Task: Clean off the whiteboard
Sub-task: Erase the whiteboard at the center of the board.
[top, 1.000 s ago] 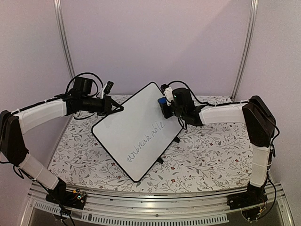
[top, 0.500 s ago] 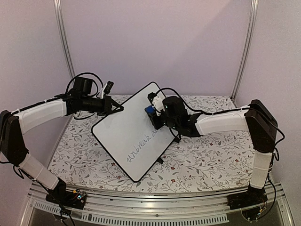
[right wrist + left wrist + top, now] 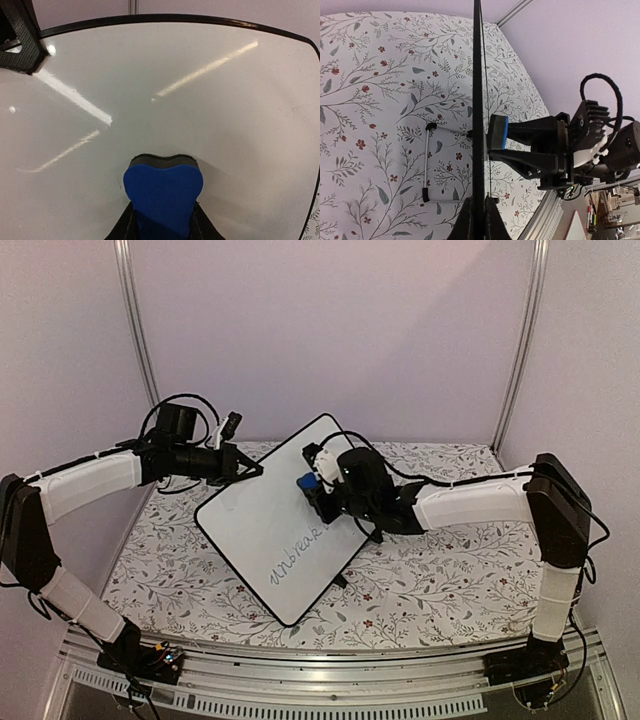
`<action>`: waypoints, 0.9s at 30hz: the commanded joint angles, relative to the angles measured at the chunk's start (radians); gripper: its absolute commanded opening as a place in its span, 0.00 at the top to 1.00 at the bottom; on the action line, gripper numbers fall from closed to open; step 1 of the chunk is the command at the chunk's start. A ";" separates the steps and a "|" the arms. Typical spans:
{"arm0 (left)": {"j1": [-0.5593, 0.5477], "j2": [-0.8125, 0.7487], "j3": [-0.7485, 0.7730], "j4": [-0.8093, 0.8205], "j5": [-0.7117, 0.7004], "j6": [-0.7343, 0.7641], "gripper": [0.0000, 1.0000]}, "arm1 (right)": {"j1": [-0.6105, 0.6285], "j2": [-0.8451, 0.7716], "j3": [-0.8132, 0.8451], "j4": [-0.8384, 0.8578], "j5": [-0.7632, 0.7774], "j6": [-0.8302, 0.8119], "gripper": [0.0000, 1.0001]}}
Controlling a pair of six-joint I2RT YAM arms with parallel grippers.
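Flowered counter (image 3: 430, 570), arm bases at the near edge. The whiteboard (image 3: 262, 502) sits mid-counter, turned corner-on and propped at a tilt on a wire stand (image 3: 426, 162) behind it. Dark handwriting (image 3: 292, 560) runs from its near corner up toward the middle and ends at the right arm.

The right tool (image 3: 314, 486) is closed on a blue eraser (image 3: 305, 482), felt side toward the board face, just past the last visible letters. It looks pressed on in the left wrist view (hard to be sure edge-on). The right wrist view shows only clean white beyond the eraser.

Farthest back, the left tool (image 3: 252, 470) is pinched narrow on the whiteboard's upper-left rim, bracing it.

Step in hand, as I judge it: mid-wipe, most of the word left to clear. The next move calls for dragging the eraser down along the writing toward the near corner, felt flat and pressed firm. The left tool must hold, or the tilted board could pivot or tip off its stand.
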 commanded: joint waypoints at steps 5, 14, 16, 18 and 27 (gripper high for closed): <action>-0.009 0.008 -0.010 0.034 -0.010 0.067 1.00 | -0.163 -0.005 0.076 -0.080 0.021 0.006 0.71; -0.008 0.005 -0.011 0.034 -0.013 0.068 1.00 | -0.178 0.103 0.180 -0.122 0.027 -0.038 0.71; -0.007 0.005 -0.010 0.035 -0.011 0.068 1.00 | -0.165 0.099 0.169 -0.113 0.013 -0.031 0.71; -0.007 0.008 -0.010 0.035 -0.009 0.068 1.00 | -0.138 0.097 0.164 -0.110 0.022 -0.041 0.71; -0.003 0.009 -0.010 0.036 -0.006 0.066 1.00 | -0.020 0.048 0.061 -0.024 0.010 -0.079 0.71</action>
